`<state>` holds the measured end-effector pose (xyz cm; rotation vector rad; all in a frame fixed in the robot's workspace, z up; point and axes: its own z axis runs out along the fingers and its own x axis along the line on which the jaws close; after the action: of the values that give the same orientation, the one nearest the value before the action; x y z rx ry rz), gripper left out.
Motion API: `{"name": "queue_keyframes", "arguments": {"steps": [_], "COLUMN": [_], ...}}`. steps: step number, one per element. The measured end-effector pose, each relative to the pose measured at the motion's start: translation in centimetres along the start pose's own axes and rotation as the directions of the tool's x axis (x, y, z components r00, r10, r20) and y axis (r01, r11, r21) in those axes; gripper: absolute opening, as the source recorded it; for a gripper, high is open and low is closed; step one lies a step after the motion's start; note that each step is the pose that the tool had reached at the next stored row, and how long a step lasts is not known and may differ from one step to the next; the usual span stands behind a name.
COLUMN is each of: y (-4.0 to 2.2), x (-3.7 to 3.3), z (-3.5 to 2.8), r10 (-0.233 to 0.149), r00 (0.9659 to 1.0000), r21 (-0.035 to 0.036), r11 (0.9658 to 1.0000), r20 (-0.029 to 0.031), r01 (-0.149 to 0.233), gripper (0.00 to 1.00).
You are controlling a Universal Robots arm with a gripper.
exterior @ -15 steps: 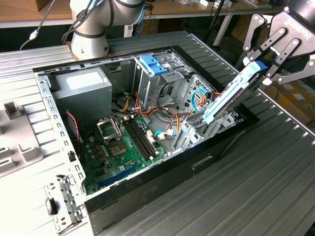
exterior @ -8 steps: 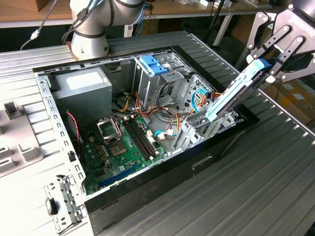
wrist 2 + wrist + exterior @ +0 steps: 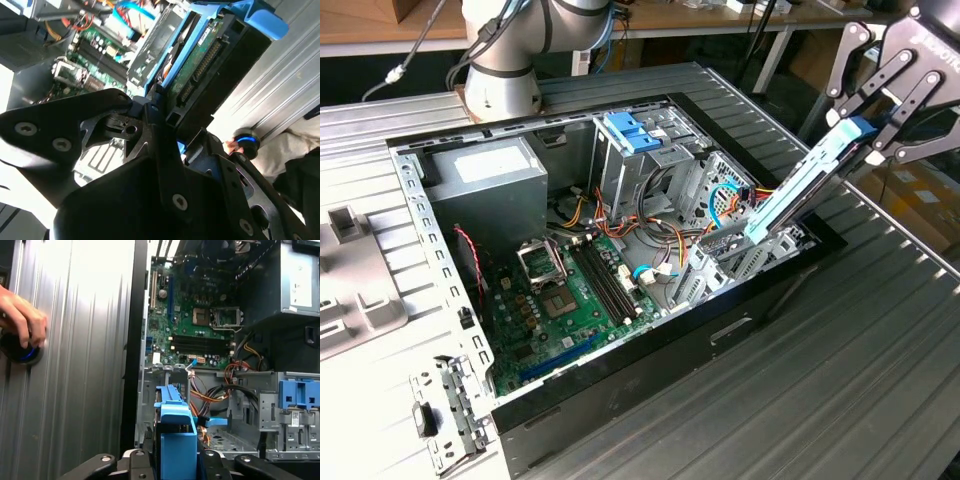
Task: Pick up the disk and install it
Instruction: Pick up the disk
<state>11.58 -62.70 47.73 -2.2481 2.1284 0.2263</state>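
Gripper point(image 3: 867, 136), at two o'clock in the exterior view, clamps the tilted disk point(image 3: 800, 195), lower end at the bay point(image 3: 772, 256); seating likely needs square alignment.

The scene is best read as a robotics lab or workshop. An open black desktop computer case point(image 3: 620, 372) with an exposed green motherboard point(image 3: 570, 292) is laid flat on a ribbed grey metal tabletop point(image 3: 880, 340). The silver-grey base of a robot arm point(image 3: 503, 85) is set on that tabletop. A long wooden workbench point(image 3: 360, 30), with cables hung beside it, is seen behind.
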Motion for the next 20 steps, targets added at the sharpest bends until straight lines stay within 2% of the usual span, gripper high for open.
{"name": "queue_keyframes", "arguments": {"steps": [2, 3, 4, 5, 13, 20], "y": [0.0, 0.0, 0.0, -0.01, -0.18, -0.92], "x": [0.0, 0.01, 0.05, 0.06, 0.06, 0.11], "z": [0.01, 0.05, 0.09, 0.19, 0.17, 0.13], "r10": [-0.003, -0.009, 0.011, 0.073, 0.076, 0.076], "r00": [1.0, 1.0, 0.9999, 0.9973, 0.997, 0.997], "r21": [0.0252, 0.0679, 0.0705, 0.0783, 0.0787, 0.0786], "r11": [0.9997, 0.9977, 0.9974, 0.9943, 0.994, 0.994], "r20": [-0.0015, -0.0043, -0.0049, -0.008, -0.0078, -0.0077], "r01": [0.003, 0.009, -0.011, -0.072, -0.076, -0.076], "gripper": [0.36, 0.36, 0.36, 0.36, 0.36, 0.36]}}
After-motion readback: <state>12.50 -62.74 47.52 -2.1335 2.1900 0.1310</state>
